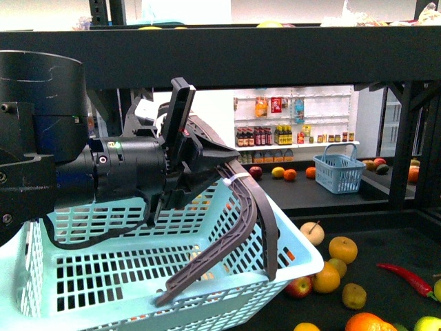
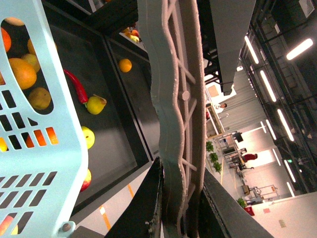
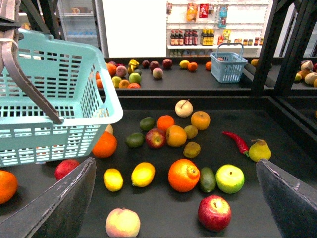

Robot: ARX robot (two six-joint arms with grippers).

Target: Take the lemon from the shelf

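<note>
The lemon [image 3: 142, 174], bright yellow and oval with a nub, lies on the shelf's dark tray [image 3: 163, 218] among other fruit. My right gripper [image 3: 176, 168] is open above the tray, its fingers [image 3: 64, 203] wide apart, with the lemon between them and nearer one finger. The black shelf's upper tier [image 1: 241, 55] spans the front view. My left gripper [image 1: 207, 162] is shut on the grey basket handle [image 1: 241, 207] and holds the light blue basket [image 1: 138, 276] up. In the left wrist view the handle [image 2: 173, 99] is pinched between the jaws.
A smaller yellow egg-shaped fruit [image 3: 113, 179] lies beside the lemon. An orange [image 3: 183, 174], avocado [image 3: 207, 179], green apple [image 3: 230, 178], red apple [image 3: 214, 212] and peach [image 3: 123, 223] lie close by. A chili [image 3: 237, 141] and pear [image 3: 259, 150] lie farther off. A black upright [image 3: 265, 49] stands behind.
</note>
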